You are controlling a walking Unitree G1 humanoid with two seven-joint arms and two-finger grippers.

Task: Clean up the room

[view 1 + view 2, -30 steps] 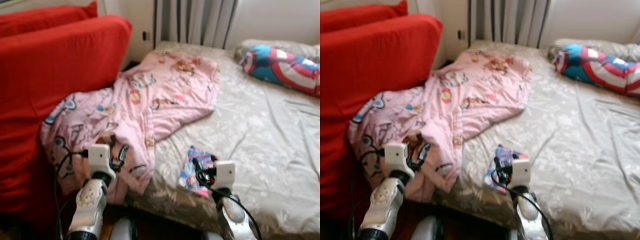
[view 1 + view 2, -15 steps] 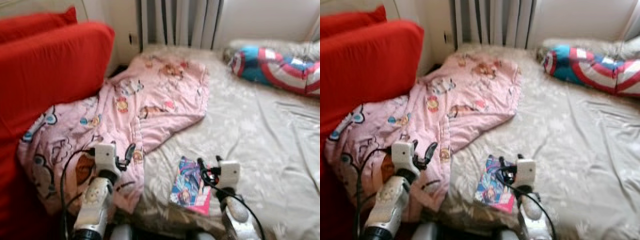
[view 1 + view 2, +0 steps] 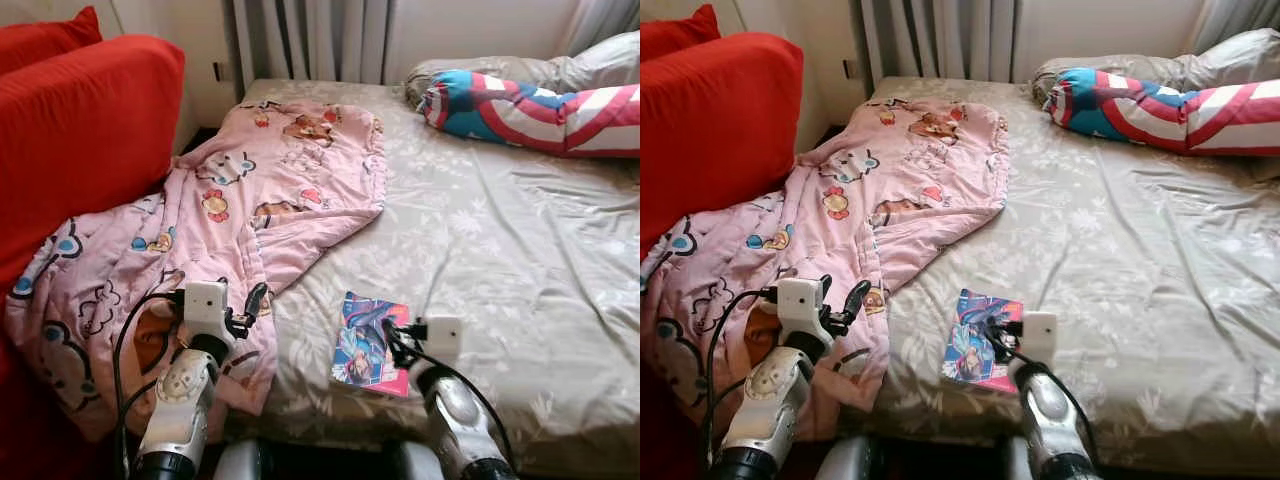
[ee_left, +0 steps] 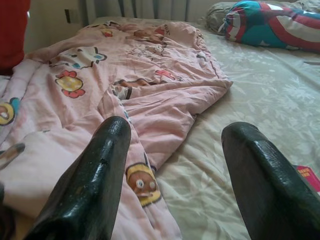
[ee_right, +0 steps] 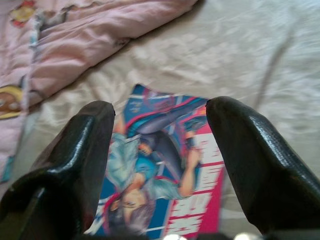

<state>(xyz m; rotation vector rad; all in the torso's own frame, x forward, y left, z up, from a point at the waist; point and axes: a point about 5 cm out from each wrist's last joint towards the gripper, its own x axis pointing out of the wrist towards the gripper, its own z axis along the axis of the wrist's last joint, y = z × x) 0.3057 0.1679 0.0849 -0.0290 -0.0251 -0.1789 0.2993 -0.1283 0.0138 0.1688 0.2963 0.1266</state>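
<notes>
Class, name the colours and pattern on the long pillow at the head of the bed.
The long pillow has red and white bands over blue-teal, like a shield design; clearest in the left eye view.

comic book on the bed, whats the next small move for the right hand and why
Probably ease the right hand down onto the comic book. Its fingers are open, the book lies flat on the bed sheet between them, and nothing is held yet.

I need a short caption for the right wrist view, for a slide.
Open right gripper poised over a colourful book lying flat on the beige bedsheet, beside the pink blanket.
</notes>
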